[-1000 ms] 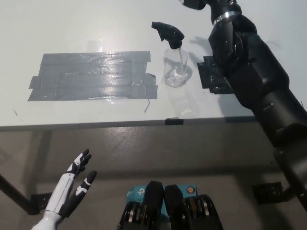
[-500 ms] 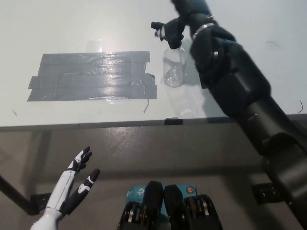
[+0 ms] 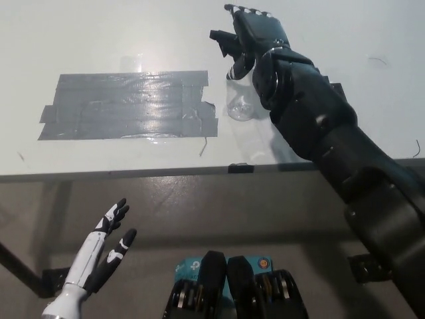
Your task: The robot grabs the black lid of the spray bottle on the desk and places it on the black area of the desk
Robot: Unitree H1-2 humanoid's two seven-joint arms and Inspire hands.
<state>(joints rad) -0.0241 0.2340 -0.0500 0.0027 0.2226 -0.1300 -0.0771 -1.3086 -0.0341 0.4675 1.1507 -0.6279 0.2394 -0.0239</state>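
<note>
Left hand (image 3: 106, 249): hanging below the counter (image 3: 99, 40) edge, fingers spreading apart, holding nothing.
Tape patch (image 3: 129, 106): lying dark on the counter.
Spray bottle (image 3: 239, 100): standing clear, contents indiscernible.
Black lid (image 3: 224, 44): sitting atop the bottle.
Right hand (image 3: 255, 30): covering the lid; grip unclear.

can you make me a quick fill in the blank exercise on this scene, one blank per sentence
1. The right hand is at the black lid of the clear spray ____.
2. The spray bottle stands on the white desk, just to the picture's ____ of the grey tape patch.
3. The left hand rests low, below the desk edge, and it is ____.

Missing words: bottle; right; open
</note>
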